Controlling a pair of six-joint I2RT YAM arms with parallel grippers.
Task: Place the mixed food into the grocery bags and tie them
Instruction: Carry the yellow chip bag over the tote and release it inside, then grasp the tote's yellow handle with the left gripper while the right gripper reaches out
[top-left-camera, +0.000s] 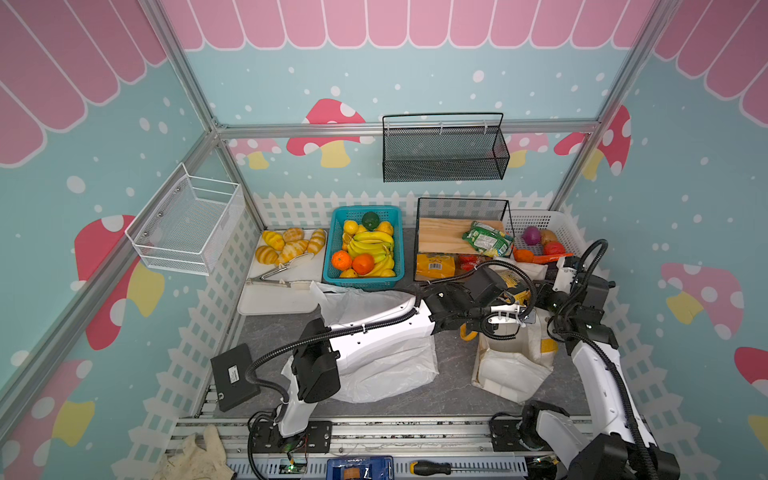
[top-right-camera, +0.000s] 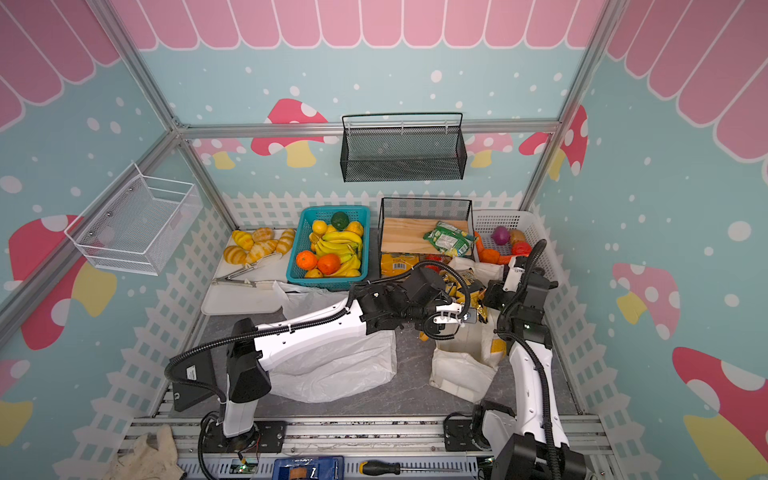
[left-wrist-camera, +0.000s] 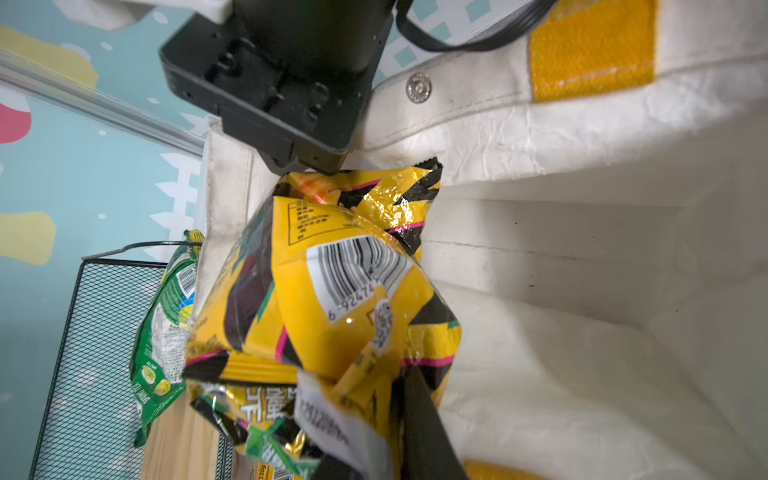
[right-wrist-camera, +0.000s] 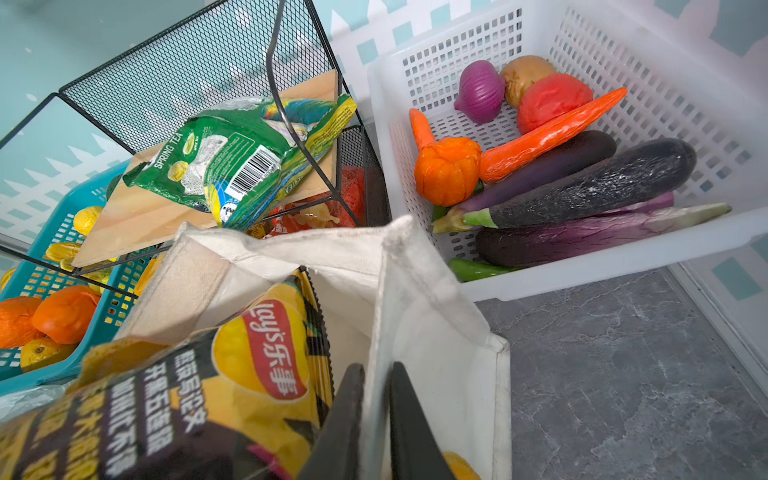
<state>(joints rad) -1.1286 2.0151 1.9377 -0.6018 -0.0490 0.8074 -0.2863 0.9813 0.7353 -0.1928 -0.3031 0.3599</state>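
The cream canvas tote (top-left-camera: 507, 365) (top-right-camera: 461, 370) stands at the right with its mouth up. My right gripper (right-wrist-camera: 376, 374) (top-left-camera: 540, 286) is shut on the tote's rim wall (right-wrist-camera: 436, 332). My left gripper (left-wrist-camera: 374, 424) (top-left-camera: 521, 309) reaches across into the mouth. Its fingers (left-wrist-camera: 419, 415) are a little apart, with the crumpled edge of a yellow-and-black snack packet (left-wrist-camera: 345, 291) (right-wrist-camera: 249, 374) (top-left-camera: 513, 282) blurred between them. The white plastic bag (top-left-camera: 386, 370) (top-right-camera: 332, 365) lies under the left arm. A green packet (top-left-camera: 486, 239) (right-wrist-camera: 232, 166) sits on the rack shelf. Oranges (top-left-camera: 363, 263) and bananas (top-left-camera: 370, 243) fill the teal basket (top-left-camera: 328, 249).
The black mesh rack (top-left-camera: 461, 203) stands right behind the tote, with more packets under its wooden shelf. A white basket (top-left-camera: 561, 224) (right-wrist-camera: 665, 104) of vegetables is at the back right. Bread rolls (top-left-camera: 286, 245) and tongs lie on a white tray at the left.
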